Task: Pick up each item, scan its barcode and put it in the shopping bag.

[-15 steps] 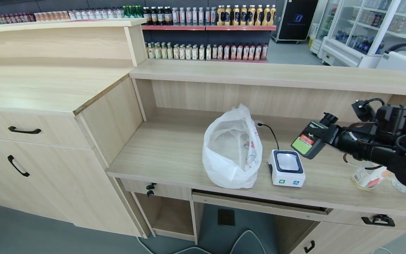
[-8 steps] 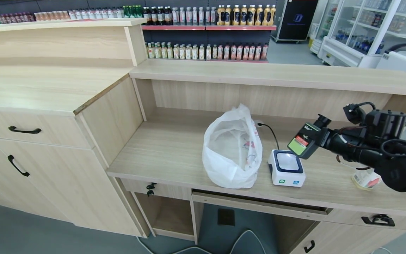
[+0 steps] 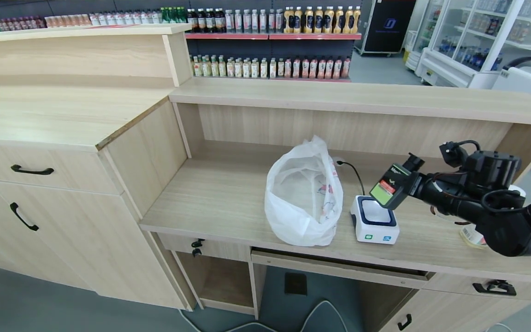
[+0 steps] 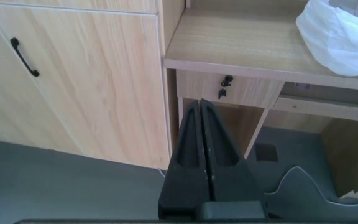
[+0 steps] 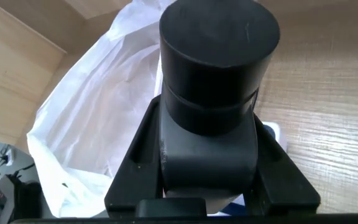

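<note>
Remotely, from my seat at the controls: the right gripper [image 3: 406, 182] is clamped on a dark bottle [image 3: 391, 188] with a green and red label. It holds the bottle tilted in the air just above the white scanner [image 3: 374, 220]. In the right wrist view the bottle's [image 5: 216, 81] flat black cap faces the camera. The gripper's [image 5: 210, 177] two black fingers [image 5: 135, 168] press against its sides.

The scanner sits on the wooden counter [image 3: 219, 193], its pale glass window facing up. A black cable [image 3: 355, 176] runs from behind it toward the back panel. The shopping bag [image 3: 303, 200], thin white plastic with its mouth open, stands on the counter just beside the scanner, on the robot's left of it. From the right wrist the bag [image 5: 92, 118] spreads beyond the bottle, and a white corner of the scanner [image 5: 272, 132] peeks out beside a finger.

A labelled container [image 3: 470, 236] stands on the counter, partly hidden behind the right arm.

The left gripper [image 4: 201, 146] hangs low in front of the cabinet, below the counter's edge. Its fingers are pressed together and hold nothing. The bag [image 4: 344, 31] shows above it on the counter.
</note>
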